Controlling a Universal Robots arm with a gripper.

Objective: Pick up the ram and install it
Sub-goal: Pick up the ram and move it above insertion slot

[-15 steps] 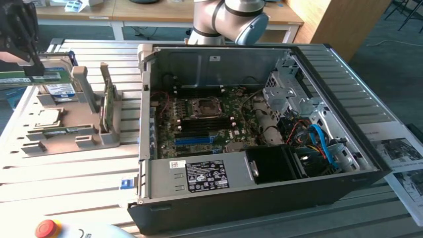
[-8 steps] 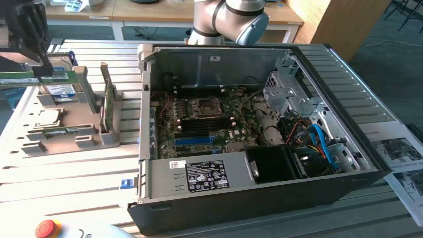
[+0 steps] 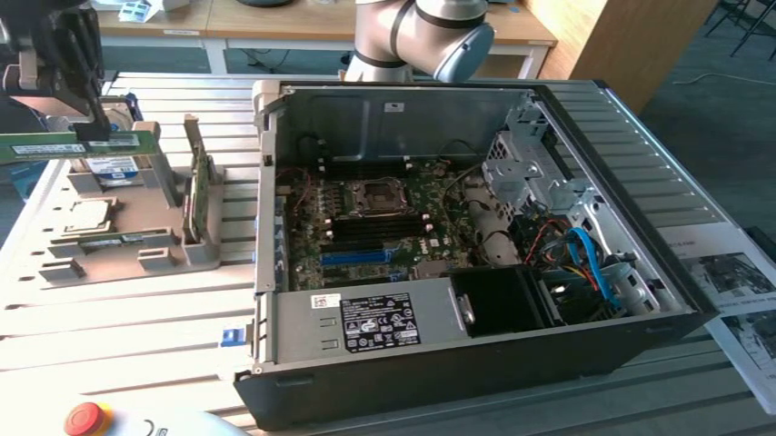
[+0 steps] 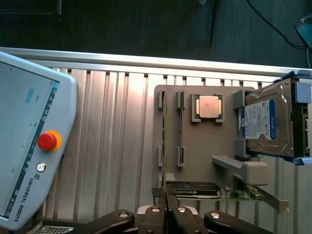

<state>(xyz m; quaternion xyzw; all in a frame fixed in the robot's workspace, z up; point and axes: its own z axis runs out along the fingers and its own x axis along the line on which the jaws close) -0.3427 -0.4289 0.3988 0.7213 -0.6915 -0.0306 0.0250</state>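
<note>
Your gripper [image 3: 90, 133] was clenched on the ram [image 3: 75, 146]. You had the ram up in the air, held level, on the exterior view's left. It hung over the grey tray [image 3: 115, 262], close to the hard drive [image 3: 115, 168] with the blue label. In the wrist view you could see the gripper [image 4: 168, 213] pinching the ram [image 4: 165, 146] from both sides. From there the ram showed its thin edge, so it looked like a skinny line.

The tray sat on the ribbed metal surface [image 3: 134, 318]. On the tray were a square chip [image 3: 85, 213] and another green stick [image 3: 194, 186] standing on its edge in a slot.

The open computer case [image 3: 485, 363] stood on the exterior view's right, well apart from the ram. Inside it you could see the green board [image 3: 363, 218] with a long blue slot [image 3: 363, 257].

The pendant [image 4: 29, 122] with its red button [image 4: 48, 140] lay on the surface near the tray.
</note>
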